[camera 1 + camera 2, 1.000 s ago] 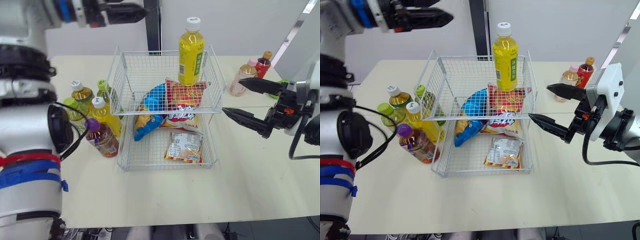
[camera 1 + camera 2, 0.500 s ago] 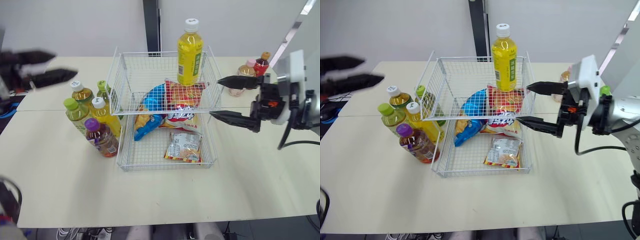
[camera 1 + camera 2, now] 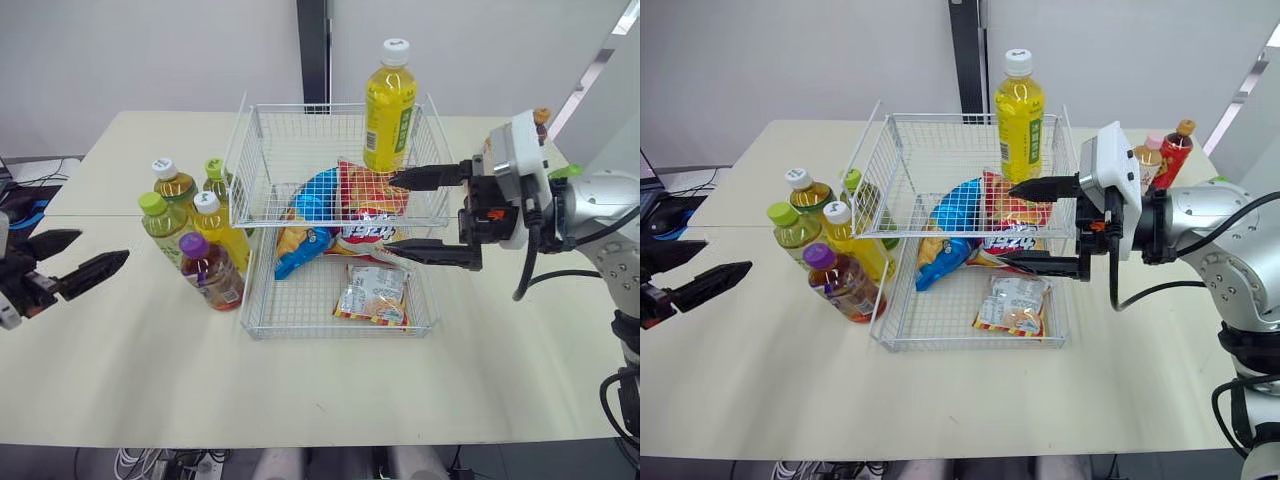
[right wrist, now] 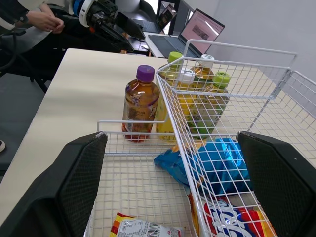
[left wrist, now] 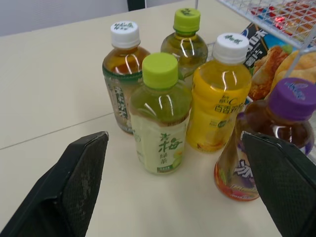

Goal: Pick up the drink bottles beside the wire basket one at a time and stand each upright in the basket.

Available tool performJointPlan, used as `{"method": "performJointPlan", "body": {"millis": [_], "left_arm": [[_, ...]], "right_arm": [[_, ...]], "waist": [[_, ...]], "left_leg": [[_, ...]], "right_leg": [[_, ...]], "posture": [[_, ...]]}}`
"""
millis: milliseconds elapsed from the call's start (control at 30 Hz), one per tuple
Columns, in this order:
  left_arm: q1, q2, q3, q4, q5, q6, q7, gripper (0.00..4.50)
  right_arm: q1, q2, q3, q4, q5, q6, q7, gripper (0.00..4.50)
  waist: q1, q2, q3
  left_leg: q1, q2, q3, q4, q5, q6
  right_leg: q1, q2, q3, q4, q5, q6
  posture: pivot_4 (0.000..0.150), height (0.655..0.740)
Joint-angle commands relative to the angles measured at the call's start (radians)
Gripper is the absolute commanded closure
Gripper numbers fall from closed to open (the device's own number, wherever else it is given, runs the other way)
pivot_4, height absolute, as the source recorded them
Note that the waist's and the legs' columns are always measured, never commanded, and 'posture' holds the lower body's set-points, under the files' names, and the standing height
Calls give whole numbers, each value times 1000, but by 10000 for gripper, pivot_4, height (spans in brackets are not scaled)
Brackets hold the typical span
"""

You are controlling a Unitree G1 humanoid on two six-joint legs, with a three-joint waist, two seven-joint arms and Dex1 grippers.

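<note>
Table (image 3: 300, 390) left edge: left gripper (image 3: 100, 247) spread wide.

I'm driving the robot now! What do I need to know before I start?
Left gripper: open, empty, over the table, facing the bottles on the basket's left.
Right gripper: open, empty, at the right side of the basket, above the snack bags.
Done: one tall yellow bottle stands upright at the back of the basket.
Left to do: five small bottles stand bunched by the basket's left side, and two more bottles stand on its right, behind the right arm.
Probably next: the left gripper takes one from the bunch.
</note>
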Motion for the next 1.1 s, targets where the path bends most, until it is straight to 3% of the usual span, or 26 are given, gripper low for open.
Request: {"method": "performJointPlan", "body": {"millis": [33,767,1100], "left_arm": [[5,1,32,-47,-44,-36,40,241],[-4,18,-51,-6,-152,-125,141,241],[-121,23,-147,93,-172,-155,161,241]], "right_arm": [[-17,4,-15,-41,-1,10,-7,0],[108,23,-65,-168,-15,9,-83,0],[111,59,-91,-240,61,78,-199,0]], "waist": [[0,0,0],[-2,0,0],[-2,0,0]], "left_leg": [[0,0,0,0,0,0],[1,1,1,-1,0,0],[1,1,0,-1,0,0]], "right_leg": [[0,0,0,0,0,0],[0,1,0,0,1,-1],[0,1,-1,0,1,-1]], "posture": [[1500,7400],[1500,7400],[1500,7400]]}}
